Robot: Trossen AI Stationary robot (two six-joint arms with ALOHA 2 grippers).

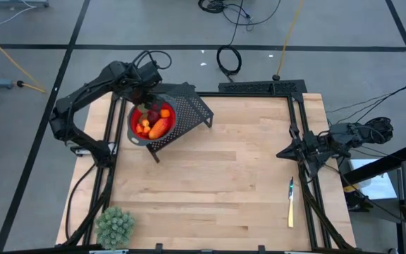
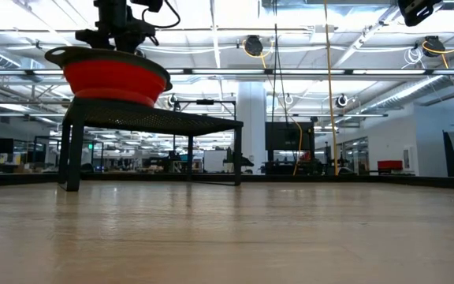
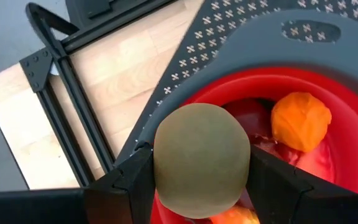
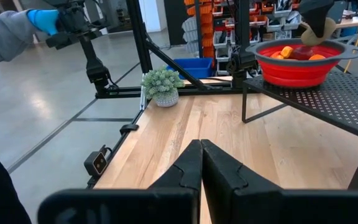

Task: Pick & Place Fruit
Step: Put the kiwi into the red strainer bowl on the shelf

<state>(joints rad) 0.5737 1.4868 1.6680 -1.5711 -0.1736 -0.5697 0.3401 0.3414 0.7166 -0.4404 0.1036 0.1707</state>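
Left gripper [image 1: 146, 106], seen from above, hangs over the red bowl [image 1: 136, 127] on the black mesh stand [image 1: 192, 106]. Its wrist view shows it grasping a brownish-green oval fruit [image 3: 201, 158] above the bowl. Right gripper [image 4: 201, 163], clenched empty, waits at the desk [image 1: 217, 183] edge.

The wooden tabletop [image 1: 217, 183] fills the middle of the view, edged by a black frame. Toward its far left part a black perforated rack [image 1: 187, 113] stands at an angle, and a red bowl [image 1: 137, 120] sits on the rack's left end. Inside the bowl lie fruit [image 1: 158, 127]: orange pieces and darker red ones. The left arm reaches in from the left edge, and the left gripper [image 1: 146, 99] hangs just over the bowl's far rim. The right gripper [image 1: 286, 151] waits at the right edge, well apart. A pale green spiky plant [image 1: 115, 226] stands at the near left corner. A yellow-handled tool [image 1: 291, 204] lies near the right side.
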